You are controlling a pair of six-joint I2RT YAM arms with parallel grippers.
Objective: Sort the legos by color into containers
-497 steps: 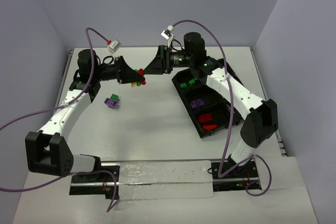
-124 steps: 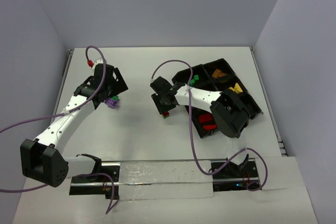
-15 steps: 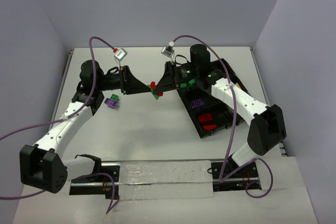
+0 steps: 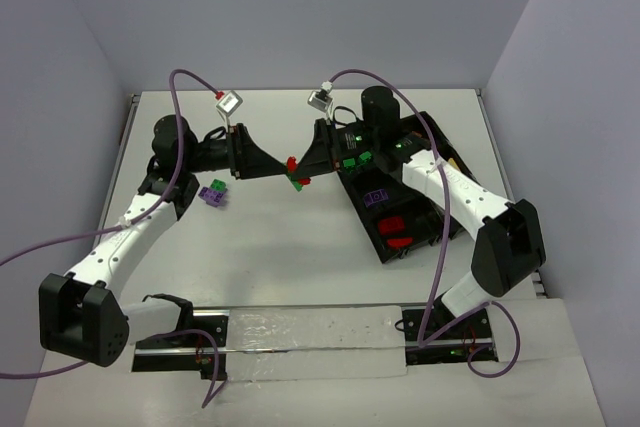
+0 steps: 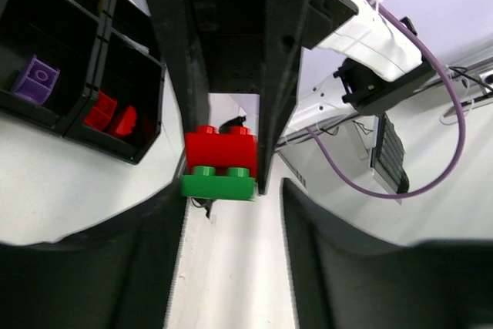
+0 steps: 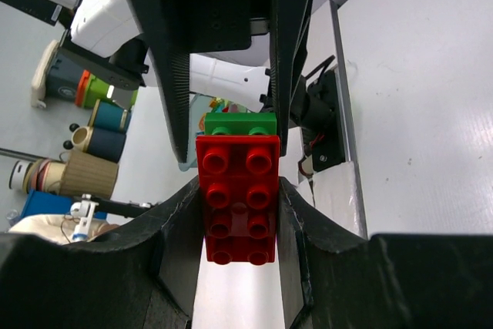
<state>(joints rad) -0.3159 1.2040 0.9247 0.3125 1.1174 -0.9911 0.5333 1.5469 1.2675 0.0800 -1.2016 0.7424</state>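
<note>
Right gripper is closed on the long sides of a red brick, both pads flat against the plastic. A green brick is snapped onto that red brick, and the pair hangs in the air over the table, between the two arms and just left of the tray.

Both bricks are light, hard and stiff. They will not crush, but their smooth walls could slide in a weak pinch. The flat side walls look like the best place to hold; the studded face gives less purchase. The stud joint probably needs a firm pull or twist to part.

Left gripper faces the pair with its fingers on either side of the green brick. One pad seems to touch, while a sliver of space shows at the other, so it looks narrowly open rather than clamped.

Red, purple and yellow pieces lie in separate compartments of the tray. Purple bricks sit on the table near the left arm.
</note>
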